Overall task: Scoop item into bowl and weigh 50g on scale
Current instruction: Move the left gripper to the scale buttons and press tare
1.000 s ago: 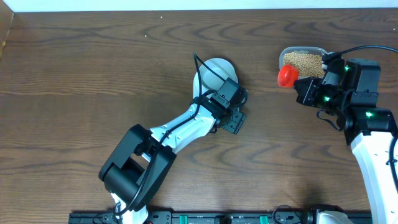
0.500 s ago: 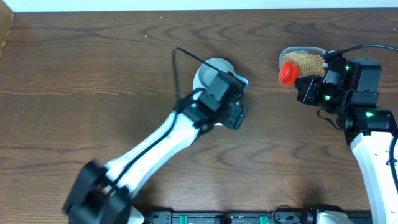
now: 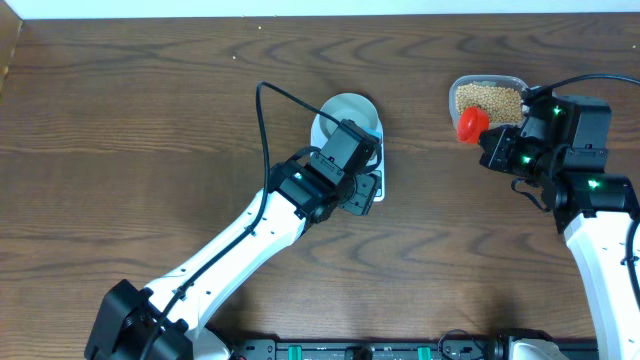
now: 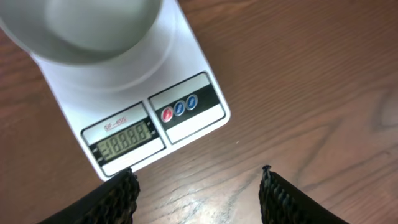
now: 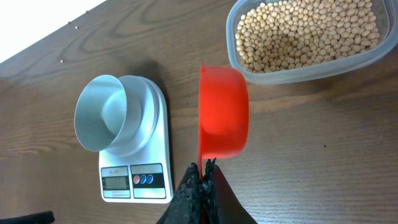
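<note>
Your left hand (image 3: 358, 190) has slid leftward, uncovering the scale (image 4: 134, 93) edge, and its arm now stretches out raised. Your right hand (image 5: 202, 171) nudged the red scoop (image 3: 472, 122) slightly right.

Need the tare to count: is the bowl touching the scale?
Touching. The right wrist view shows the bowl sitting directly on the scale, on its white platform.

Dark wood-grain table (image 3: 150, 120) carries two things directly on its top: the flat white scale (image 5: 158, 124) near the middle, and a clear plastic tub (image 5: 311, 68) well apart, off toward the far right.
</note>
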Action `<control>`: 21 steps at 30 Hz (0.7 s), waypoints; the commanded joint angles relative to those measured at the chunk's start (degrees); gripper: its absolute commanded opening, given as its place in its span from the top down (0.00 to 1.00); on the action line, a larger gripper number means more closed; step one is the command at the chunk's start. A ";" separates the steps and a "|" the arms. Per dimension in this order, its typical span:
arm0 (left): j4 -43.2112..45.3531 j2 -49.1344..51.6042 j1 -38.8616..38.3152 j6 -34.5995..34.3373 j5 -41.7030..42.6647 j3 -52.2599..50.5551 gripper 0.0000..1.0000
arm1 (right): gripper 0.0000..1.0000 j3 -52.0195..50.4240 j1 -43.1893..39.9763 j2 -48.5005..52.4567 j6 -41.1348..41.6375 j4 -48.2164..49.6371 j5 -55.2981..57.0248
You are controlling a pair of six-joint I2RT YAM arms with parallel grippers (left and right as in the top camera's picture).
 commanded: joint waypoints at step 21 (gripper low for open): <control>-8.15 1.70 0.79 -2.60 -14.40 0.17 0.01 | 0.99 0.90 -0.57 -0.35 -4.11 -0.57 5.01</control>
